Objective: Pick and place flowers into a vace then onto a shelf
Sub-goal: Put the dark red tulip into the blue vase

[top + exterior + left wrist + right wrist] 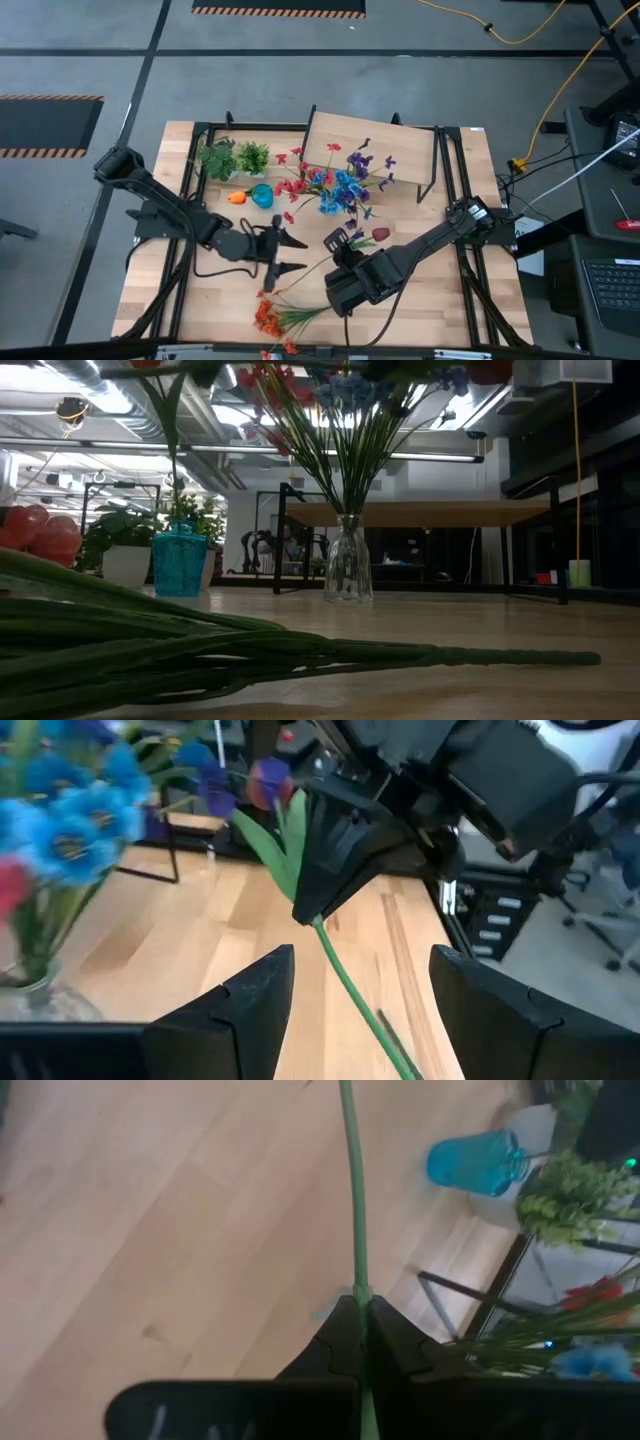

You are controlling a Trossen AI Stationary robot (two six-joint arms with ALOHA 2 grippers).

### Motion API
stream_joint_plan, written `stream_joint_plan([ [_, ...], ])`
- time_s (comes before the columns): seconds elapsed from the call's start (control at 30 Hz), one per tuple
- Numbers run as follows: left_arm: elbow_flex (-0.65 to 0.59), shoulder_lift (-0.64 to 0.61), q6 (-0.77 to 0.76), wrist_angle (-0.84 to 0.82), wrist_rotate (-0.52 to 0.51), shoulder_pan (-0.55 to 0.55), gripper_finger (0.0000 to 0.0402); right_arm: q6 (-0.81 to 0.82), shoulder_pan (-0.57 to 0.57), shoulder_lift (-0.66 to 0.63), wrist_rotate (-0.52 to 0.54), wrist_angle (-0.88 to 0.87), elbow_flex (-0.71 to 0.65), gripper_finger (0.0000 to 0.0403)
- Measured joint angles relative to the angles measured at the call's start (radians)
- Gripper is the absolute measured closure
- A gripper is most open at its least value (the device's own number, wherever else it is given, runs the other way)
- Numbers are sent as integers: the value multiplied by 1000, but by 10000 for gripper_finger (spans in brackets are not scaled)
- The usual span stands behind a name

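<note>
My right gripper (338,240) is shut on a green-stemmed flower (268,782) with a purple bloom, above the middle of the table. The flower's stem (300,272) slants toward the near left. My left gripper (298,254) stands open just left of it, and the stem (350,990) runs beyond and below its fingertips without touching them. A glass vase (348,565) holds several red, blue and purple flowers (335,188). Orange flowers (272,315) lie flat at the near edge. The shelf (375,150) stands on black legs at the far right. My right gripper pinches the flower's stem (357,1275) between its two shut fingers (340,860), just below the leaves. The fingers slant down from the table's right side and lie roughly along the stem. The bloom sits behind the fingers and the long bare stem runs on past their tips.
A small blue vase (262,195) and an orange tulip (238,197) sit left of the glass vase. Two leafy green plants (235,158) stand at the far left. Black frame rails (190,190) run along both sides of the table.
</note>
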Motion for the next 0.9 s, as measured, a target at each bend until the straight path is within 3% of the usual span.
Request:
stream_joint_plan([
  [0.3,158,73,-127,-163,132,72,175,-54,3,1,48,3,20,403],
  [0.53,162,75,-252,-202,219,133,175,-54,14,1,67,4,20,403],
  [0.9,162,140,-266,-182,321,168,175,-54,14,1,68,15,20,403],
])
